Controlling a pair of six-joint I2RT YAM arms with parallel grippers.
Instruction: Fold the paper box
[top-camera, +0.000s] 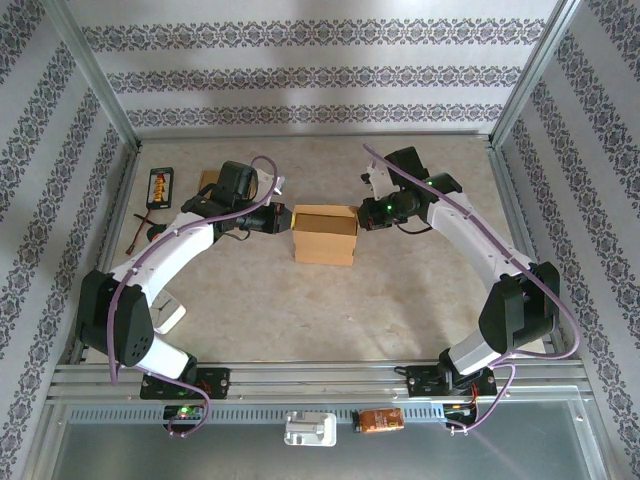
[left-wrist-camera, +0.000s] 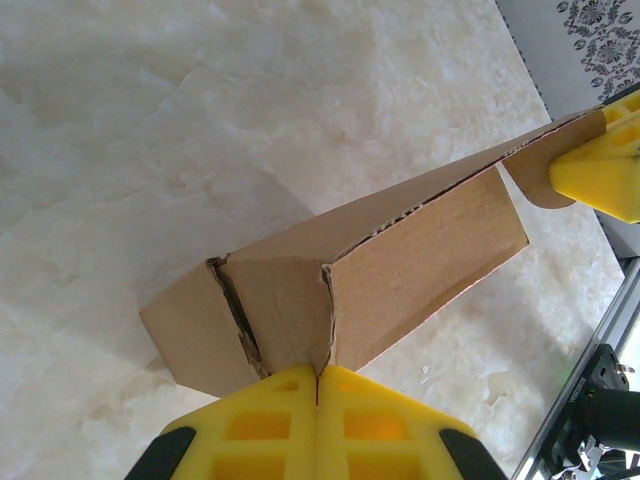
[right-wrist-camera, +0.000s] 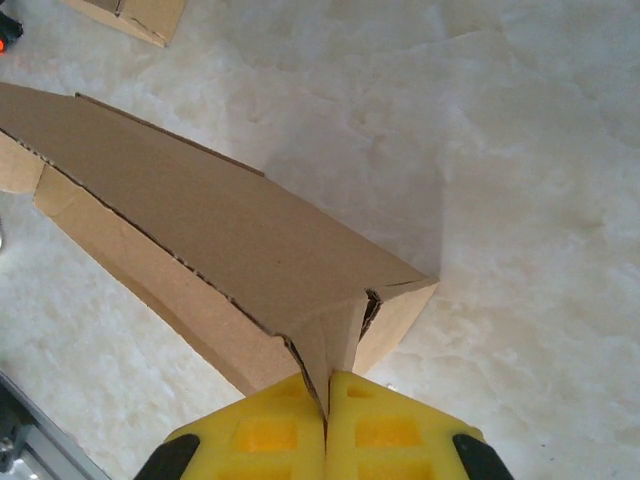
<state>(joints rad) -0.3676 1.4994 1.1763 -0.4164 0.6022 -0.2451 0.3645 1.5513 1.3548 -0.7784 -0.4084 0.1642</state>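
Now the paper box (top-camera: 324, 233) has its walls up, and the left hand (top-camera: 283, 218) and right hand (top-camera: 362, 212) each pinch an end flap (left-wrist-camera: 283, 305) that seems not yet tucked in.

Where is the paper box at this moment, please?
In the top view the paper box sits centrally on the table, its left end pinched by the left fingers and its right end by the right fingers.

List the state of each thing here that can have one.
Brown cardboard box: gripped at both ends, end flaps folded inward.
Left gripper: jaws shut on the box's end flap.
Right gripper: jaws shut on the box's opposite end flap.
Small spare cardboard piece: lying apart from the box, untouched.
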